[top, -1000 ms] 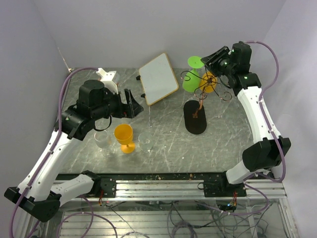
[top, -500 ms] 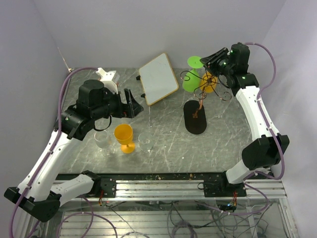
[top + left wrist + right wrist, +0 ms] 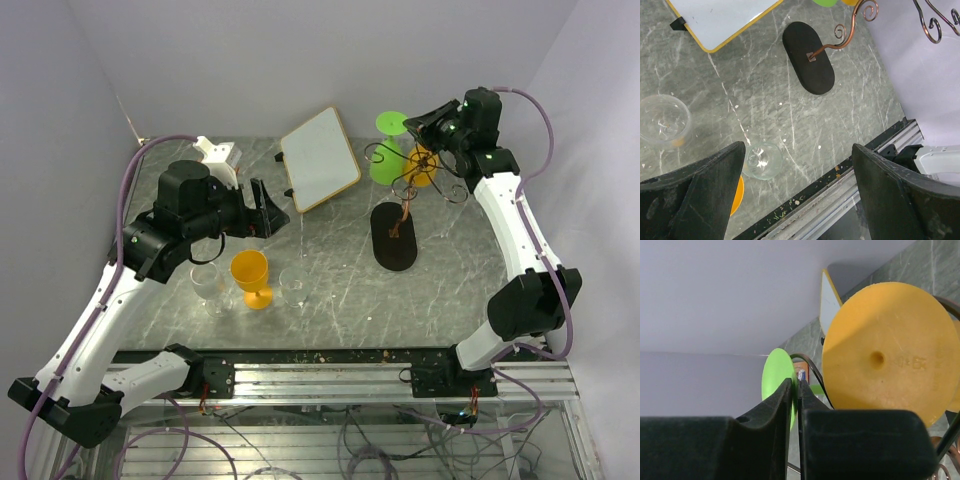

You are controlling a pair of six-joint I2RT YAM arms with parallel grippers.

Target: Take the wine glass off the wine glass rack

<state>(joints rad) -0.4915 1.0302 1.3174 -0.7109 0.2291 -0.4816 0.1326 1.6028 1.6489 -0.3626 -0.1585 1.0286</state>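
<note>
The wine glass rack (image 3: 405, 195), a copper wire tree on a black oval base (image 3: 808, 57), stands at the back right. A green wine glass (image 3: 384, 162) and an orange one (image 3: 422, 166) hang upside down from its arms. My right gripper (image 3: 420, 122) is up beside them, shut on the thin edge of the green glass's round foot (image 3: 775, 376). The orange glass's foot (image 3: 890, 350) fills the right of the right wrist view, beside a dark wire arm (image 3: 815, 371). My left gripper (image 3: 799, 150) hangs open over the table's left half with nothing between its fingers.
On the table near the left arm stand an orange wine glass (image 3: 251, 276) and two clear glasses (image 3: 293, 284) (image 3: 208, 284). A white board with a wooden frame (image 3: 320, 157) leans at the back centre. The table's front rail (image 3: 860, 185) runs below the left gripper.
My right gripper's jaws have closed onto the green glass's foot, and the arm has shifted slightly. The left arm has not moved.
</note>
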